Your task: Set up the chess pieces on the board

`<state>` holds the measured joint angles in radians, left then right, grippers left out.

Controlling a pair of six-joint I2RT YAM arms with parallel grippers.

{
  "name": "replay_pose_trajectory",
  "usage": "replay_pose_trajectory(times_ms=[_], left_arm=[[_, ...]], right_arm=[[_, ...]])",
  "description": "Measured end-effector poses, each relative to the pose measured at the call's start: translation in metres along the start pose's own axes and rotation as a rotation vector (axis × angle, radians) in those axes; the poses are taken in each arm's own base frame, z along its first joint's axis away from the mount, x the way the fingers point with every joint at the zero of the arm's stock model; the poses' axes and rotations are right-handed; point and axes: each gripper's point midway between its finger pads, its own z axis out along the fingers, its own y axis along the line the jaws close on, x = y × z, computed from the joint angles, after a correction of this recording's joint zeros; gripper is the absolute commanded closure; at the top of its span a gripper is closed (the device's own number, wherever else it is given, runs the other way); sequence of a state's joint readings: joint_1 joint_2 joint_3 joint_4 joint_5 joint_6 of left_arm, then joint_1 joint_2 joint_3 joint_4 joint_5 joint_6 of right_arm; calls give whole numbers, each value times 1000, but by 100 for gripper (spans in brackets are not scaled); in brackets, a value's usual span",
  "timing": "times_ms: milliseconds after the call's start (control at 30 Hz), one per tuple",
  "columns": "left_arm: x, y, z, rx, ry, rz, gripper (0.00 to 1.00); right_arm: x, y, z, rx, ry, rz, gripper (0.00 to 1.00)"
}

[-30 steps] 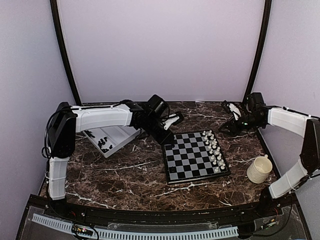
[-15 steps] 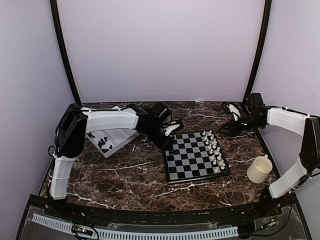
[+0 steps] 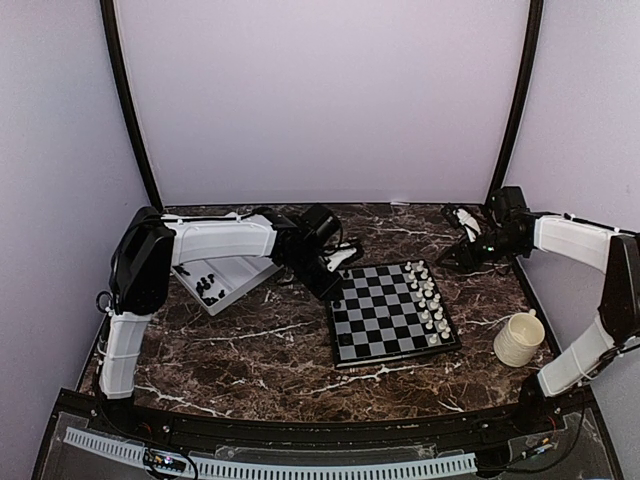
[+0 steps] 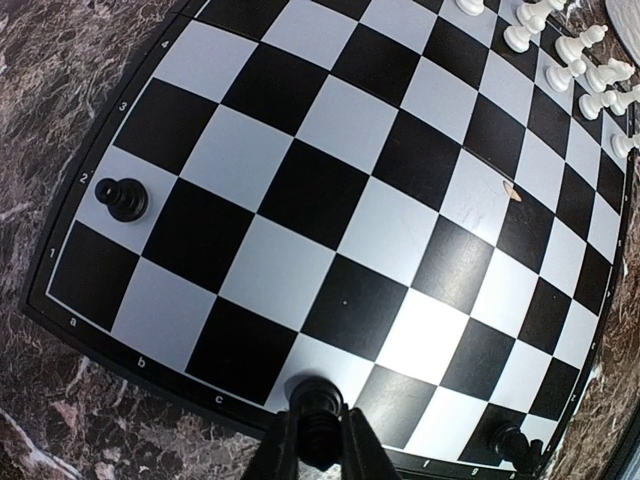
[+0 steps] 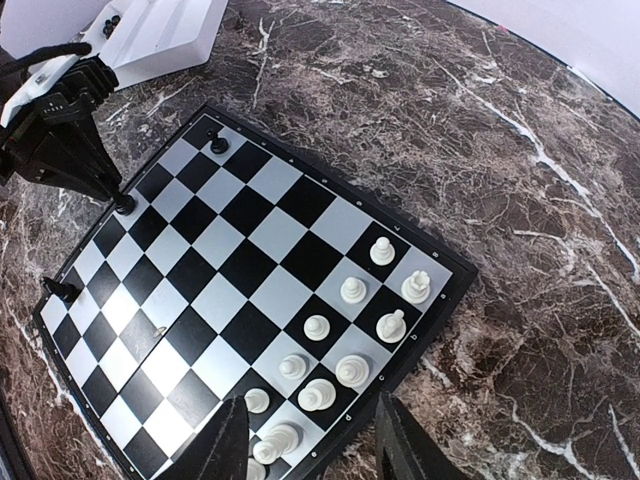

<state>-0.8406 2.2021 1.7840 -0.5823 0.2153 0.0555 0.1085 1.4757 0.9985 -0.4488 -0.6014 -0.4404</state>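
Since 1 s ago your L gripper [image 3: 339, 286] has dipped slightly at the board [image 3: 395, 318] edge, fingers pinched on a black piece [image 4: 315, 412]. One black pawn [image 4: 123, 198] stands to its left, a taller black piece right. R gripper [image 5: 310, 405] hangs spread wide over white men [image 5: 350, 290].

tray [image 3: 245, 268] left of board [image 3: 385, 320], cup [image 3: 518, 338] right, chessmen [image 3: 207, 288] apparently in tray

Pale lilac walls [image 3: 320, 100] surround a dark marble table [image 3: 250, 360].
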Motion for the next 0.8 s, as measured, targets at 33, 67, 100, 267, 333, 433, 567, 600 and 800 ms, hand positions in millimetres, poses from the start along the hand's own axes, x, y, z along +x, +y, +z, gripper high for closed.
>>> replay_pose_trajectory(times_ms=[33, 67, 100, 267, 333, 433, 567, 600, 800], left_arm=[[0, 0, 0, -1, 0, 0, 80], [0, 0, 0, -2, 0, 0, 80], [0, 1, 0, -3, 2, 0, 80], [1, 0, 1, 4, 5, -1, 81], [1, -1, 1, 8, 4, -1, 83], [0, -3, 1, 17, 1, -2, 84], [0, -5, 1, 32, -1, -5, 85], [0, -5, 1, 34, -1, -5, 85], [0, -5, 1, 35, 0, -9, 78]], right_arm=[[0, 0, 0, 0, 1, 0, 55], [1, 0, 1, -1, 2, 1, 56], [1, 0, 1, -1, 2, 2, 55], [1, 0, 1, -2, 3, 2, 55], [2, 0, 2, -2, 5, 3, 55], [2, -1, 2, -3, 6, 4, 55], [2, -1, 2, -4, 7, 5, 55], [3, -1, 3, -4, 8, 6, 55], [3, -1, 3, -5, 9, 6, 55]])
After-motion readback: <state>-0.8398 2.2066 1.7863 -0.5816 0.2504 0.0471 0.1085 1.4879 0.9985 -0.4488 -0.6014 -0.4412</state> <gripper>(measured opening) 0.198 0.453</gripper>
